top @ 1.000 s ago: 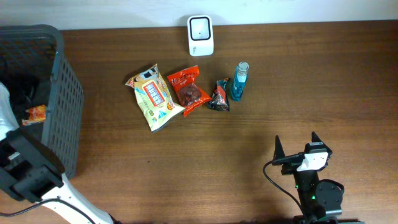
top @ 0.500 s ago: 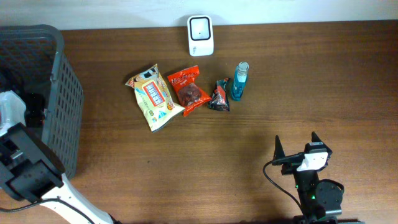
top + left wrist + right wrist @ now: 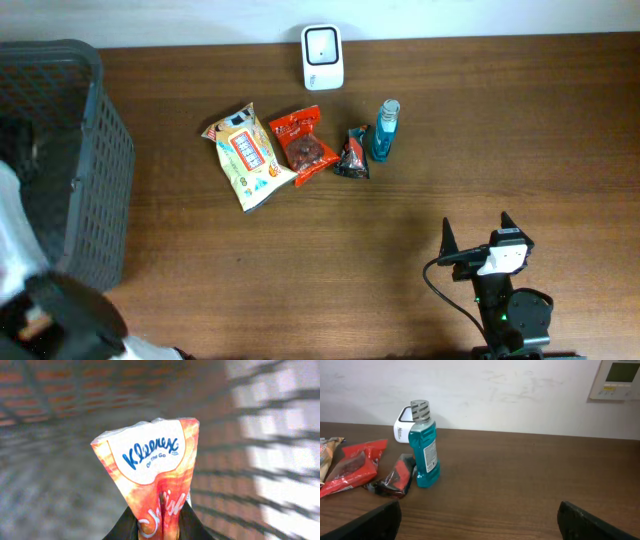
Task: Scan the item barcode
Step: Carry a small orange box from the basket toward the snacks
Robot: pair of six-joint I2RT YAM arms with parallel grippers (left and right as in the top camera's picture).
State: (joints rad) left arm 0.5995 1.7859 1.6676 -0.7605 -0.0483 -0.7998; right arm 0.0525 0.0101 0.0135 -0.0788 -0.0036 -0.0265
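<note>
Since a second ago our left hand [image 3: 159, 522] has closed. We see it pinching the Kleenex pack [image 3: 150, 455] by its lower end, with basket [image 3: 60, 390] mesh blurred behind. Right hand [image 3: 480, 525] is spread above the desk [image 3: 520, 475], bottle [image 3: 424, 445] ahead.

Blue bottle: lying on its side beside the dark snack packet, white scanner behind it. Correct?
Not quite. The blue bottle stands upright, cap on top, as the right wrist view shows. The rest holds: it is beside the dark snack packet, with the white scanner behind it.
</note>
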